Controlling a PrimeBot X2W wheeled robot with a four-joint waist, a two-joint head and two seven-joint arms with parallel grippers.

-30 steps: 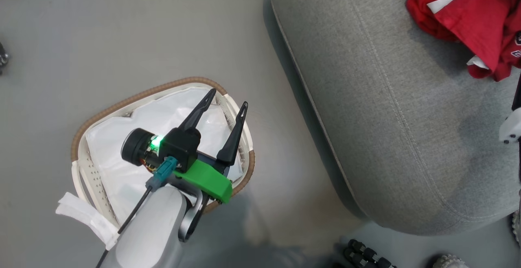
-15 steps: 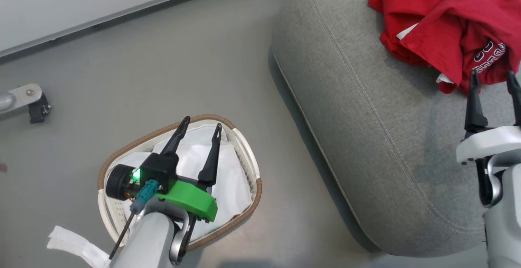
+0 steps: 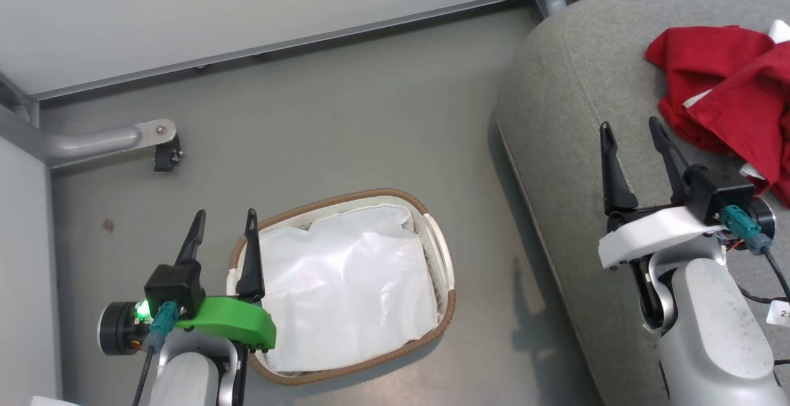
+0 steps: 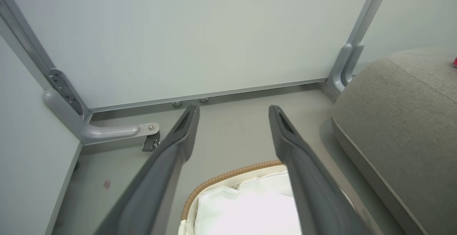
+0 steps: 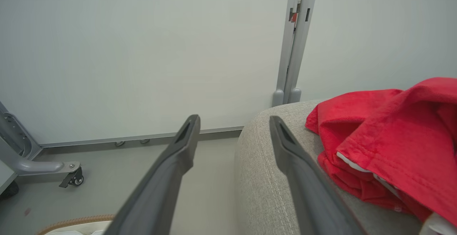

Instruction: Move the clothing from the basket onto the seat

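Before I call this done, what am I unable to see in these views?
- Clothing: cut off by the right edge in the head and right wrist views; full extent unknown.
- Basket: near-left corner hidden behind the left gripper and its mount, head view.
- White liner: anything under its folds is hidden, head view.

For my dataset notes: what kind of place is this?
Probably a mock living space in a lab: pale partition panels on a castor foot, a grey sofa and a laundry basket.
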